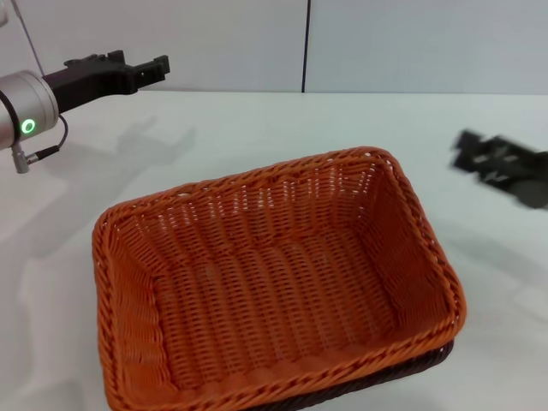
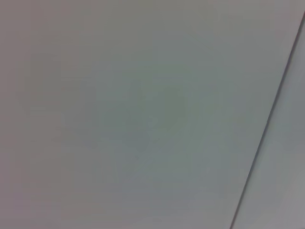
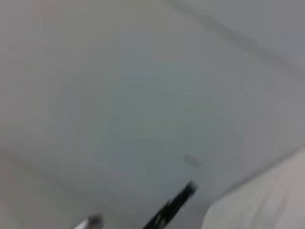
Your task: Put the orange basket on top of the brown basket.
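I see the orange basket (image 1: 274, 291), bright orange open weave with braided rim; beneath it the brown basket (image 1: 411, 370), near-black weave; both on a plain white table (image 1: 257, 128).

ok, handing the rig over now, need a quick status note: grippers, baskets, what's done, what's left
Left gripper: raised at the far left over the table, holding nothing.
Right gripper: at the far right, clear of the baskets, holding nothing.
Orange basket: sits nested on the brown basket, of which only the dark rim shows at the near right corner.
Done: stacking looks complete.
Left: just check that it is seated evenly and park the arms.
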Robot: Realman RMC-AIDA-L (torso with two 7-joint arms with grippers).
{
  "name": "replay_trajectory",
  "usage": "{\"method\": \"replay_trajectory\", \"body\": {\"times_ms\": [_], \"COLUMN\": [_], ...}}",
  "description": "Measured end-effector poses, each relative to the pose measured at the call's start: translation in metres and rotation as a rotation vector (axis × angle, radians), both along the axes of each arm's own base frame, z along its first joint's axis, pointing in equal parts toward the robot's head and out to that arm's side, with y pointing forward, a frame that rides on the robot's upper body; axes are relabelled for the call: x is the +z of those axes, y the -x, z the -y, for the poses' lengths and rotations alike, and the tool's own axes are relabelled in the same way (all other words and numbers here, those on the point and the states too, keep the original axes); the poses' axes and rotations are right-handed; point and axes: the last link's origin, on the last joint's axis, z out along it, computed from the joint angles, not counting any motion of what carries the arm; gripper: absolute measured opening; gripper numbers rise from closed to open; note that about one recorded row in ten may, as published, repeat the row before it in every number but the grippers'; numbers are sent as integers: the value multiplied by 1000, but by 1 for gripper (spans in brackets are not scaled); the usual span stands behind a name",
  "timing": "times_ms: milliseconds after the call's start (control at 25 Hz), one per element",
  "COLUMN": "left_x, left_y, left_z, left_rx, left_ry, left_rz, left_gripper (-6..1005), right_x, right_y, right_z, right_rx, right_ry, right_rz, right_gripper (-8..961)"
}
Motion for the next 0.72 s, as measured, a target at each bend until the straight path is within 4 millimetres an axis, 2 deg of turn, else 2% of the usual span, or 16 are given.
{"method": "replay_trajectory", "body": {"times_ms": [200,360,440,520,560,720], "left_x": [7,11,12,14,14,20], "left_y": [2,8,11,15,16,24], "left_z": [1,8,11,15,17,30], "left_rx": [5,0,-2,4,5,-20], "left_ry": [-41,-86,-104,-123,-132,-201], "left_rz": [31,82,106,131,141,212], "left_gripper": [844,844,844,844,844,844], "right_x": [50,72,78,79,76,71], "right_y": [-34,-56,-70,-75,-84,-94], "right_z": [15,31,41,44,49,50], "right_rx": [-24,-33,-64,-80,-118,-183], "right_ry": [-270,-512,-701,-766,-878,-990], "right_rz": [81,163,224,254,330,436], "right_gripper": [663,662,662,662,662,661]}}
